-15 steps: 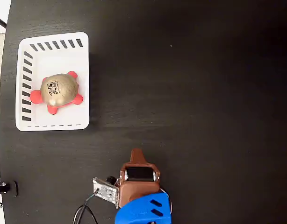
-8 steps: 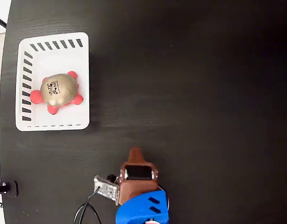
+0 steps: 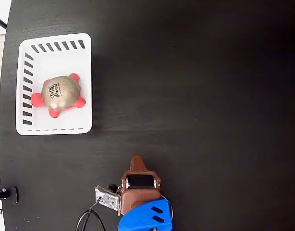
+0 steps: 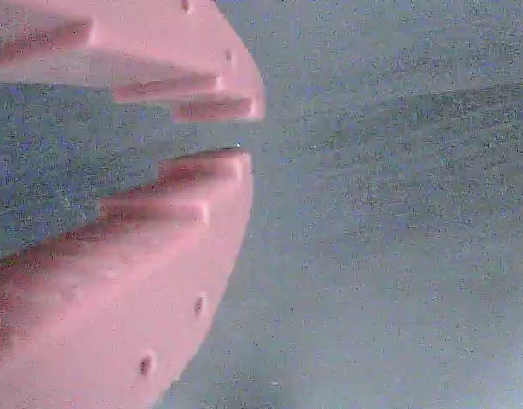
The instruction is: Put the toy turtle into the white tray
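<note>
Overhead fixed view of a black table [image 3: 195,96]. A white tray [image 3: 54,48] with slanted slots sits at the upper left, and the toy turtle [image 3: 58,95] rests inside it, gold shell up with a dark printed mark, red-pink head and feet showing. Well apart from it, at the bottom centre, the brown claw [image 3: 136,160] points up the picture from a blue arm [image 3: 146,216], holding nothing. The wrist view shows neither tray nor turtle, only grainy table surface, but it alone shows the claw [image 4: 244,135] close up: its two pinkish fingers [image 4: 142,256] are nearly together, a thin gap between the tips
</note>
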